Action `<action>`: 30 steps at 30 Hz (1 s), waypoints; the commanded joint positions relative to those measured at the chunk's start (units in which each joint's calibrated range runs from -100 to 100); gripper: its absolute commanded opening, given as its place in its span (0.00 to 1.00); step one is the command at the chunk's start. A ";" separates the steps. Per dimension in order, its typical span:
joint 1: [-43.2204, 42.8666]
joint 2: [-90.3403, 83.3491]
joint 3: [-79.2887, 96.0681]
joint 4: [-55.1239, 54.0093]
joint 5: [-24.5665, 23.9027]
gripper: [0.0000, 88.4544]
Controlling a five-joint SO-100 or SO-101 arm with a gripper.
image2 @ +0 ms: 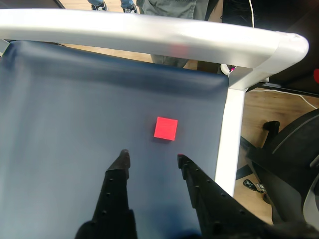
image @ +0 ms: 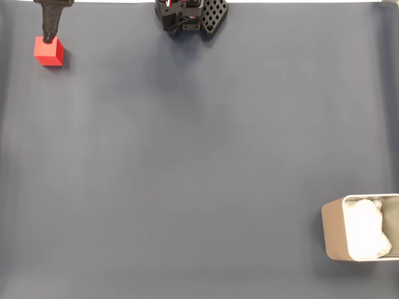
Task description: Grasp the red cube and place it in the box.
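The red cube (image: 48,51) rests on the dark blue mat at the far top left of the fixed view. My black gripper (image: 48,32) comes in from the top edge there, its tip right at the cube's upper side. In the wrist view the gripper (image2: 152,158) is open, with nothing between its fingers. The cube (image2: 166,128) lies a short way ahead of the fingertips (image2: 123,160), apart from them and slightly towards the right one. The beige box (image: 333,232) with white padding stands at the bottom right of the fixed view, far from the cube.
The arm's base (image: 190,15) sits at the top middle of the mat. A white table frame (image2: 149,32) runs just beyond the cube and down its right side (image2: 229,129). Past it are a person's legs (image2: 169,7), wooden floor and an office chair (image2: 289,159).
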 commanded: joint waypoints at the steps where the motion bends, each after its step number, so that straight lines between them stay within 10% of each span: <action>1: 0.94 0.91 -2.32 -0.67 -0.83 0.32; 30: 3.22 15.47 -2.60 -15.18 -2.64 0.47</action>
